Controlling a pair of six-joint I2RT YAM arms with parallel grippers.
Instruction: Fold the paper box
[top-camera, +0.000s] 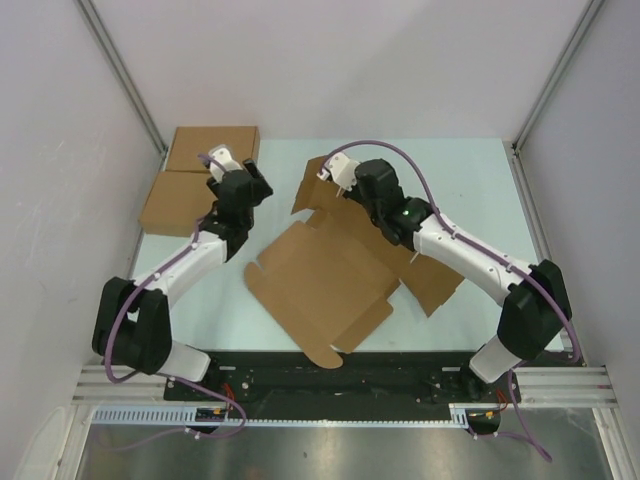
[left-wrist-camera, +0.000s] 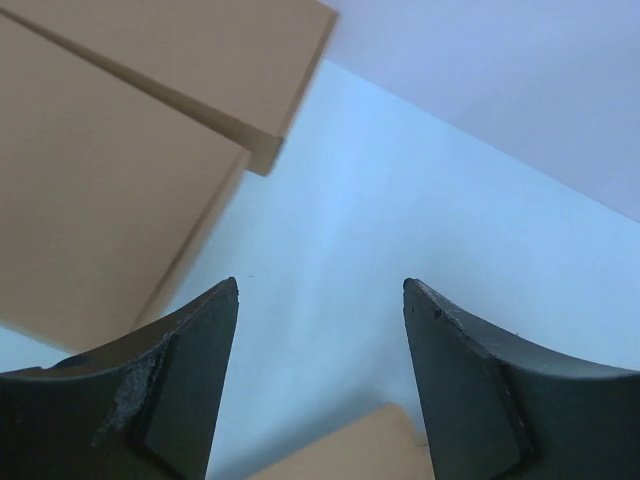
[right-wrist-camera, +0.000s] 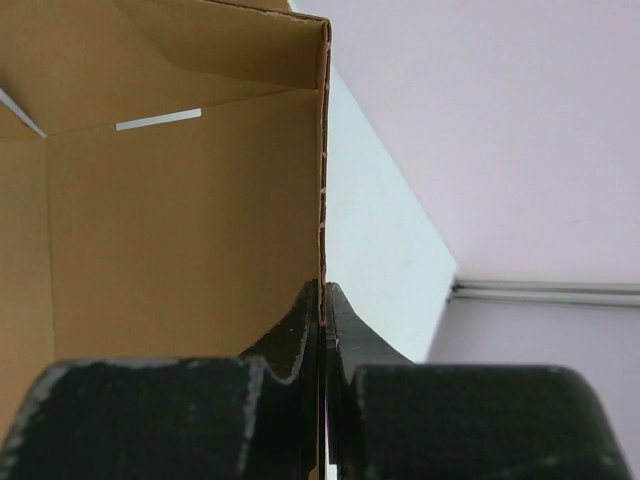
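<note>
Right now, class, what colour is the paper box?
The box is plain brown; the top view shows it best.

The whole table (top-camera: 450, 190) is viewed steeply from a fixed camera high behind the two arms (top-camera: 190, 265). The left wrist view is aimed past its own fingers (left-wrist-camera: 170, 400), low over the table, and its two flat boxes (left-wrist-camera: 120, 180) are shared with the overhead view; the right wrist view is held close against the paper box (right-wrist-camera: 180, 230), likewise seen from above.
</note>
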